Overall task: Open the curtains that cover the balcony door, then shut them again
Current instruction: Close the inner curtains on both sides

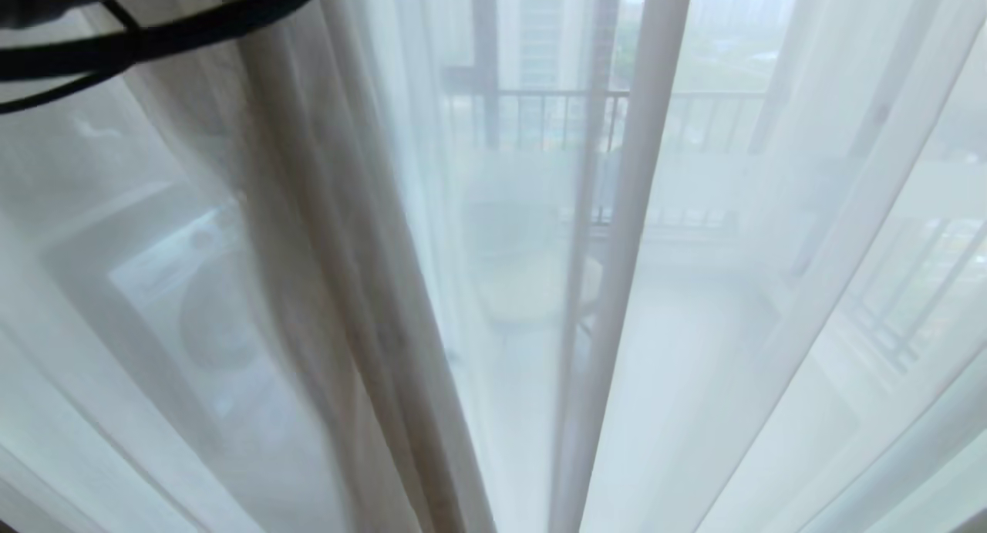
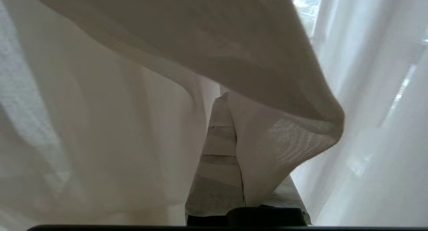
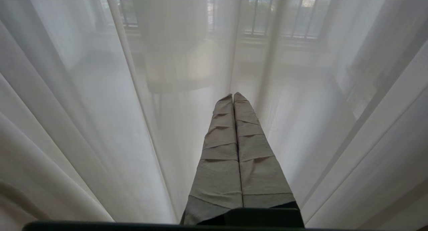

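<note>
The curtains fill every view. The sheer white layer (image 1: 732, 286) hangs across the whole head view, and a bunched strip of the opaque beige layer (image 1: 324, 247) runs down left of the middle. In the left wrist view, my left gripper (image 2: 228, 94) is shut on the beige curtain (image 2: 267, 140). The cloth comes out from between the taped fingers (image 2: 217, 140), drapes over one of them and billows above. My right gripper (image 3: 233, 94) is shut with nothing in it, pointing at the sheer layer (image 3: 100, 107). The balcony door shows only as a dim dark upright (image 1: 595, 132) behind the sheer.
Seen through the sheer, a railing (image 1: 555, 116) crosses the far side of the balcony. A washing machine (image 1: 193, 301) stands at the left and a chair near the middle. Black cables (image 1: 154, 39) cross the head view's top left corner.
</note>
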